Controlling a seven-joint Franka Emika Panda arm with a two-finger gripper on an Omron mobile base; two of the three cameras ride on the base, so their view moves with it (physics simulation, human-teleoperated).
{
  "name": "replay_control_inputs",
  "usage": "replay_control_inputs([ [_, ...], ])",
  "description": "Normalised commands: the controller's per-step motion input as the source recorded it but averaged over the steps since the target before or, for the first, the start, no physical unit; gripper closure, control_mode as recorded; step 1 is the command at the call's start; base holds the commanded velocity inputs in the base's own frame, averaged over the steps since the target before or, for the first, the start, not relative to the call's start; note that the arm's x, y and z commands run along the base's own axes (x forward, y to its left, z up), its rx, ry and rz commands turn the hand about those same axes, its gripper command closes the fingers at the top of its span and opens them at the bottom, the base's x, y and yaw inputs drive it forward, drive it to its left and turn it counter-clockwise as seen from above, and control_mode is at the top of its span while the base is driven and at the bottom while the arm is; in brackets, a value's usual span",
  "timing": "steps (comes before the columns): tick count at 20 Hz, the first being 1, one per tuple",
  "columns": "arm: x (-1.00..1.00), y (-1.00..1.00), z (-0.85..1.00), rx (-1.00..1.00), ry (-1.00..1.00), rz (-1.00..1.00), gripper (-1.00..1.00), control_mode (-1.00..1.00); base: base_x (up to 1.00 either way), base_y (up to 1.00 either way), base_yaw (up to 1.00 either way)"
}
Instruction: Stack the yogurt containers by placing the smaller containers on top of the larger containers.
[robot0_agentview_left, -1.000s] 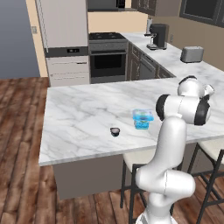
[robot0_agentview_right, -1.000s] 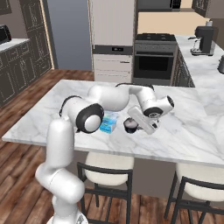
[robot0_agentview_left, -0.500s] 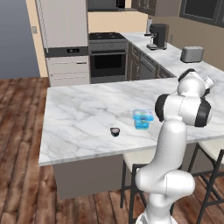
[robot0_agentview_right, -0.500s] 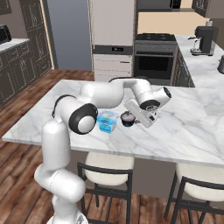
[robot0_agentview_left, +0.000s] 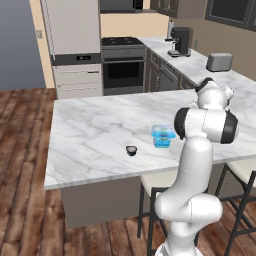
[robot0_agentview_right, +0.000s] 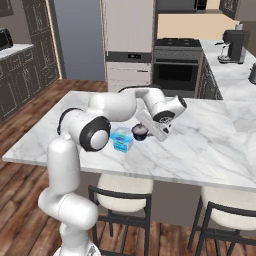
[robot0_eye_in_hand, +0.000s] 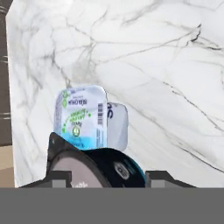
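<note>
Marble island counter (robot0_agentview_left: 90, 135) in the left base view carries the light-blue tub (robot0_agentview_left: 163, 135) and, well apart, a second dark cup (robot0_agentview_left: 131, 150), ahead of oven and fridge. In the right base view the gripper (robot0_agentview_right: 144, 131) holds a dark cup (robot0_agentview_right: 139, 132) just beside the tub (robot0_agentview_right: 121, 138). Hand view: narrowed jaws clasp the cup (robot0_eye_in_hand: 94, 168) by its round wall, tub (robot0_eye_in_hand: 83, 116) just beyond; probably light, rigid and smooth.

A white marble counter (robot0_agentview_left: 95, 130) spans a kitchen with dark wood flooring (robot0_agentview_left: 20, 150). A steel oven (robot0_agentview_left: 123, 70) and pale refrigerator (robot0_agentview_left: 72, 45) stand at upper centre; a coffee maker (robot0_agentview_left: 180, 41) and toaster (robot0_agentview_left: 219, 61) sit upper right.
</note>
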Motion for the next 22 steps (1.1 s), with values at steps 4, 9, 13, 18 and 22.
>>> replay_control_inputs([
  [4, 0.34, 0.08, 0.0, 0.0, 0.06, 0.0, 1.0, -1.0, 0.0, 0.0, 0.0],
  [9, 0.29, 0.0, 0.0, 0.03, 0.09, 0.0, 1.0, -1.0, 0.0, 0.0, 0.0],
  [13, 0.18, 0.0, 0.0, 0.03, 0.11, 0.0, 1.0, -1.0, 0.0, 0.0, 0.0],
  [18, 0.02, 0.02, 0.0, 0.02, 0.06, 0.0, 1.0, -1.0, 0.0, 0.0, 0.0],
  [22, 0.04, 0.22, 0.0, 0.0, 0.0, 0.0, 1.0, -1.0, 0.0, 0.0, 0.0],
])
